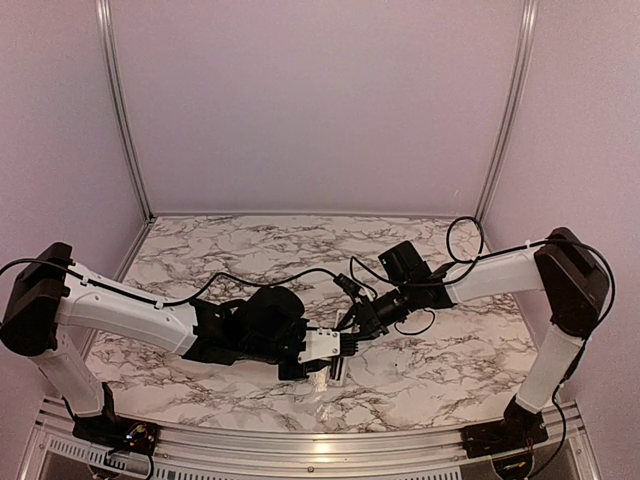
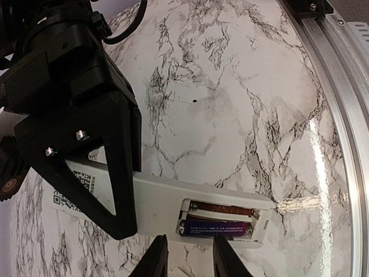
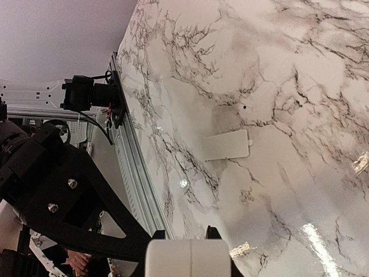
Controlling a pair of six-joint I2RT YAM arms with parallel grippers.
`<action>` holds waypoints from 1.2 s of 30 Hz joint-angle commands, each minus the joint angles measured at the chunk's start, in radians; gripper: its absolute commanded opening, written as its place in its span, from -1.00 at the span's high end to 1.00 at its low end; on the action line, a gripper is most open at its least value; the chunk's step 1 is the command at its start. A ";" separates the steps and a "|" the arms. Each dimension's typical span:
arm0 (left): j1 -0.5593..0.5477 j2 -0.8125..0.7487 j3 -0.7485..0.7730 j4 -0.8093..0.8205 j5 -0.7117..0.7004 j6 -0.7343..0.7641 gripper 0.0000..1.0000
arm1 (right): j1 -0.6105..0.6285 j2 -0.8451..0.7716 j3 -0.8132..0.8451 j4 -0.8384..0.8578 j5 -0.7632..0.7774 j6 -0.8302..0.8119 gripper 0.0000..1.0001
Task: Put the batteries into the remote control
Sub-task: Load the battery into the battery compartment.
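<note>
The white remote control (image 2: pixel 155 199) hangs over the marble with its back facing the left wrist camera. Its open recess holds two batteries, a copper-brown one (image 2: pixel 222 208) and a purple one (image 2: pixel 216 228). My right gripper (image 3: pixel 185 236) is shut on the remote (image 3: pixel 187 257), and its black finger (image 2: pixel 115 173) crosses the remote's labelled end. My left gripper (image 2: pixel 190 257) is open, its fingertips just off the recess edge with nothing between them. In the top view both grippers meet at the remote (image 1: pixel 322 345) near the table's front centre.
The short white cover plate (image 3: pixel 228 145) lies flat on the marble table (image 1: pixel 430 350), below the remote. An aluminium rail (image 2: pixel 340 86) runs along the table's near edge. Black cables loop by the right arm's wrist (image 1: pixel 400 265).
</note>
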 commanded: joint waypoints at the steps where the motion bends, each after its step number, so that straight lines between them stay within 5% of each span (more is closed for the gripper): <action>1: -0.010 0.021 0.041 -0.035 -0.006 0.017 0.45 | 0.016 0.017 0.037 -0.018 -0.009 -0.015 1.00; 22: -0.010 0.064 0.092 -0.078 -0.008 0.021 0.56 | 0.016 0.020 0.048 -0.030 -0.009 -0.020 1.00; 36: -0.010 0.108 0.111 -0.146 0.016 0.022 0.81 | 0.016 0.017 0.061 -0.046 -0.013 -0.030 1.00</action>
